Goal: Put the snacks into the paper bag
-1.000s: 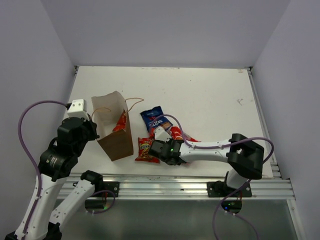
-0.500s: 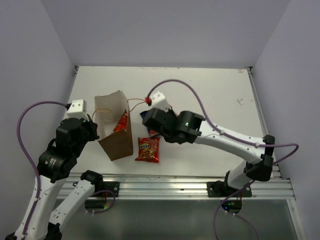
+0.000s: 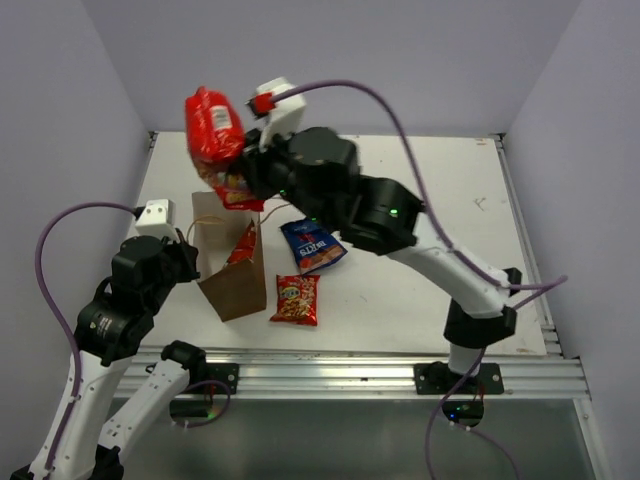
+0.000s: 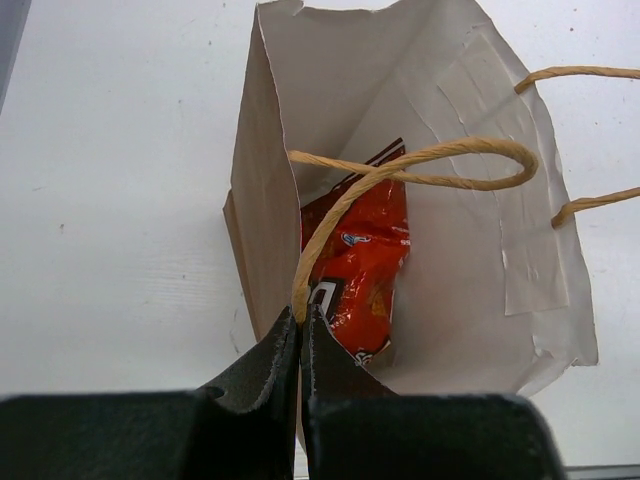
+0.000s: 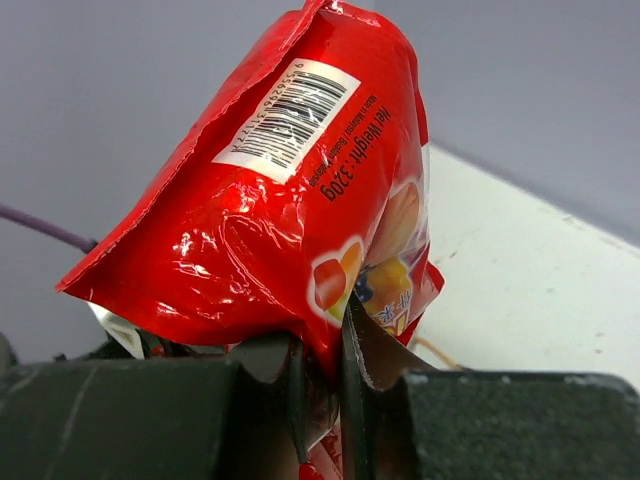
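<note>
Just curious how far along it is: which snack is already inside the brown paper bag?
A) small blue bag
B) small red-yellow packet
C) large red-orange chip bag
C: the left wrist view shows the large red-orange chip bag lying inside the brown kraft paper bag.

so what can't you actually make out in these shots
Top view: most of the chip bag, hidden by the paper bag walls.
Right wrist view: the right pincer tips, buried in the red packet.
Left wrist view: the bag's bottom, under the chip bag.
</note>
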`<action>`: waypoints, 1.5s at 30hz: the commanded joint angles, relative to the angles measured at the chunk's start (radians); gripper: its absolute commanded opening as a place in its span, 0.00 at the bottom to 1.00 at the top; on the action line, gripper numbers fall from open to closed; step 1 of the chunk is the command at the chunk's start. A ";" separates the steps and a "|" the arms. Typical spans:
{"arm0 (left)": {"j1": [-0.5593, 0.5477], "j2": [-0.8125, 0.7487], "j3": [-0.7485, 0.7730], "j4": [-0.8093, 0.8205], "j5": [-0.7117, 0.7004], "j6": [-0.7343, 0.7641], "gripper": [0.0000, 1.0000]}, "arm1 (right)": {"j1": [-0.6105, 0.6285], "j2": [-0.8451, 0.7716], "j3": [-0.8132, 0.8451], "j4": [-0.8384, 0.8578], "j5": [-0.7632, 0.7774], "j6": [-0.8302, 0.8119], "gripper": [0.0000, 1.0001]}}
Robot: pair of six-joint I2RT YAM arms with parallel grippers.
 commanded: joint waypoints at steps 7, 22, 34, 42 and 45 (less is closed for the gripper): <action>-0.002 -0.011 0.004 0.038 0.026 -0.012 0.00 | 0.008 0.133 -0.095 0.081 -0.185 0.070 0.00; -0.002 -0.016 -0.003 0.055 0.031 -0.001 0.00 | 0.009 0.155 -0.311 -0.023 -0.210 0.131 0.19; -0.002 -0.022 -0.016 0.056 0.035 0.008 0.00 | 0.104 0.058 0.049 -0.157 -0.064 -0.001 0.99; -0.002 -0.013 -0.019 0.059 0.041 0.020 0.00 | 0.114 -0.350 -0.918 -0.010 0.022 0.275 0.99; -0.002 -0.007 -0.013 0.055 0.043 0.029 0.00 | 0.114 -0.373 -1.106 0.041 -0.024 0.364 0.99</action>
